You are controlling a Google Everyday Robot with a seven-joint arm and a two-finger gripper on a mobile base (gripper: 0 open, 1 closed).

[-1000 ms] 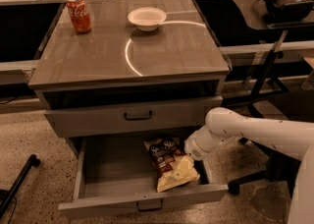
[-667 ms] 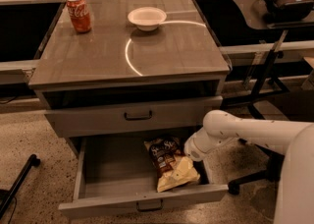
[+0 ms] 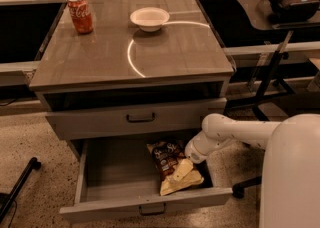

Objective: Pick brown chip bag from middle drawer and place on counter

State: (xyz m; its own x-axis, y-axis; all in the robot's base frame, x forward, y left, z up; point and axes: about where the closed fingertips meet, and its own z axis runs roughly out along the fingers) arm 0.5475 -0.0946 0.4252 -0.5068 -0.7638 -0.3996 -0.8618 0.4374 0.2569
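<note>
The brown chip bag [image 3: 169,161] lies flat on the floor of the open middle drawer [image 3: 114,168], in its right half. Its dark front faces up and its cream bottom end is toward the drawer's front wall. Its long axis runs roughly back to front, slanting a little toward the right front corner.

The gripper [image 3: 191,155], on the robot's only arm, reaches in from the right and sits low inside the drawer. It is over the bag's right part, its fingers reaching across it, touching it or just clear of it. The bag therefore lies right beneath the gripper's fingers. I cannot tell whether the gripper is spread or closed on the bag.

The counter surface [image 3: 105,57] is above and behind the gripper, past the shut upper drawer front [image 3: 90,121]. A red soda can [image 3: 80,16] and a white bowl [image 3: 149,18] stand at its far end.
</note>
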